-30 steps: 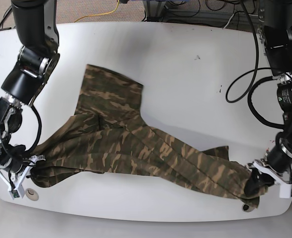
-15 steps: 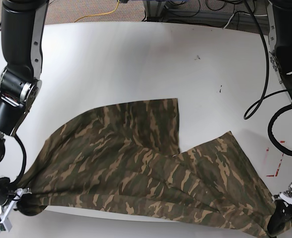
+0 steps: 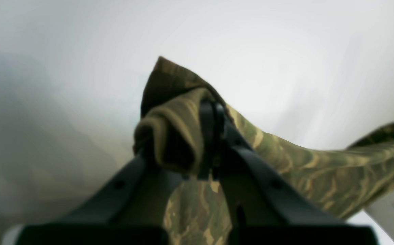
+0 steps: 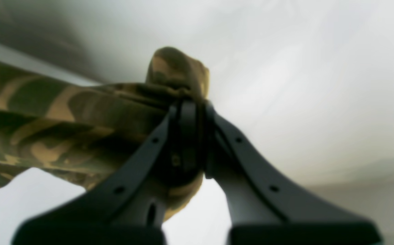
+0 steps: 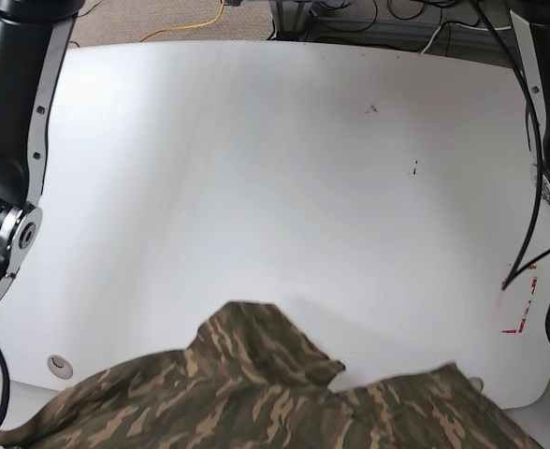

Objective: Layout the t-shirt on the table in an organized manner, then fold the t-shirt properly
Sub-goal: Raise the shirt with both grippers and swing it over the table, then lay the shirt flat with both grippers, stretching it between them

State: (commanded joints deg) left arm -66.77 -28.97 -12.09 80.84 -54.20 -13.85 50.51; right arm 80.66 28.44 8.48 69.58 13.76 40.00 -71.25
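White table [image 5: 256, 187]; t-shirt [image 5: 256, 393] stretched sideways, left hand [image 3: 210, 136] and right hand [image 4: 188, 129] both clamped on it

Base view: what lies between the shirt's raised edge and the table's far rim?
Bare white table, apart from small dark specks, beyond the t-shirt.

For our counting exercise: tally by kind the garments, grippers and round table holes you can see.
Garments: 1, the t-shirt
Grippers: 2, left gripper and right gripper, each clamped on the shirt
Round holes in the table: 2, and
Total: 5
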